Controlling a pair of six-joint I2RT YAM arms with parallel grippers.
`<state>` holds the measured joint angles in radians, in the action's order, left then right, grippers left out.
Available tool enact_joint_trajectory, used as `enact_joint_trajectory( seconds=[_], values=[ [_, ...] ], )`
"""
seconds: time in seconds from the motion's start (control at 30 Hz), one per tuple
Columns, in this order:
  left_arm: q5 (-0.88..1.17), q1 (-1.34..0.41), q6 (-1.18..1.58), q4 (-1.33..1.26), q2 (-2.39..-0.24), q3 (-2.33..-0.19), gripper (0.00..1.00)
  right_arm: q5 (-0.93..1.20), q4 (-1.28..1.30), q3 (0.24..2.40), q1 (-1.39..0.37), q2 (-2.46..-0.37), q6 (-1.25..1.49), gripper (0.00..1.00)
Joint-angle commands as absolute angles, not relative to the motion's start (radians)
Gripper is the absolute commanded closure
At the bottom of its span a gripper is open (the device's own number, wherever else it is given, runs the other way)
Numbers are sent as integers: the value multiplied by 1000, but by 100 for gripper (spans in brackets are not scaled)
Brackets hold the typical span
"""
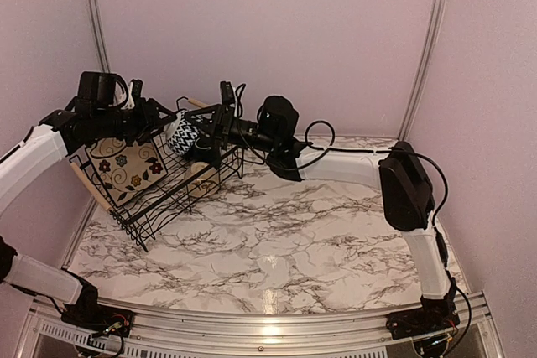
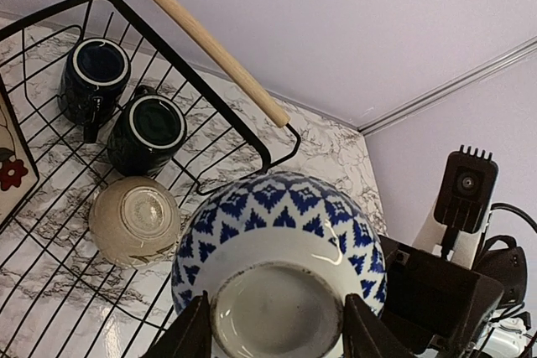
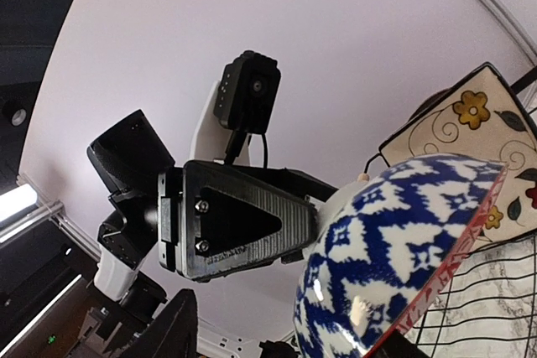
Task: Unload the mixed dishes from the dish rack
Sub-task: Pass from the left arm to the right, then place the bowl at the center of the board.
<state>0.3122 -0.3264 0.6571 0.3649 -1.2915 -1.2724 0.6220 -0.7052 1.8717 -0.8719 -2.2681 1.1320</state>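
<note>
The dish rack (image 1: 143, 220), black wire with a light wooden rod handle (image 2: 210, 46), sits at the far left of the counter (image 1: 294, 241). A square cream plate (image 1: 126, 169) with coloured flowers stands on edge at its left side. On the rack floor are two dark blue-green mugs, one (image 2: 94, 73) just beside the other (image 2: 149, 130), bases showing. Near them a small cream bowl (image 2: 134, 220) lies upside down. A blue-and-white patterned bowl (image 2: 277, 266), red inside, is clamped by its foot in the left end effector (image 2: 277, 333) above the rack.
</note>
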Motion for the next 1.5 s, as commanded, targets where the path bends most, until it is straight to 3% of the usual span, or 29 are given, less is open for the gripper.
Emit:
enact_joint_trajectory(
  seconds=[0.0, 0.17, 0.3, 0.43, 0.63, 0.73, 0.9, 1.1, 1.33, 1.47],
  values=[
    [371, -322, 701, 243, -1246, -1243, 64, 640, -803, 1913, -883, -2288, 1216, 52],
    [408, -322, 744, 172, -1235, -1198, 64, 647, -860, 1915, -883, -2289, 1278, 62],
    [423, -322, 763, 143, -1220, -1173, 63, 652, -894, 1926, -884, -2284, 1319, 83],
    [449, -322, 783, 124, -1194, -1167, 54, 650, -902, 1921, -885, -2255, 1326, 100],
    [390, -321, 678, 281, -1156, -1234, 13, 659, -813, 1850, -883, -2133, 1190, 100],
    [331, -321, 591, 398, -1158, -1328, 1, 655, -690, 1760, -878, -2027, 1053, 100],
    [201, -321, 502, 496, -1172, -1476, 1, 542, -358, 1536, -849, -1790, 724, 100],
    [100, -320, 468, 397, -1209, -1511, 1, 24, 192, 1341, -824, -1534, 388, 100],
    [-19, -321, 370, 352, -1293, -1548, 1, -434, 639, 1222, -810, -1429, 375, 100],
    [-125, -321, 319, 319, -1285, -1475, 1, -484, 832, 1212, -685, -1447, 464, 100]
  ],
)
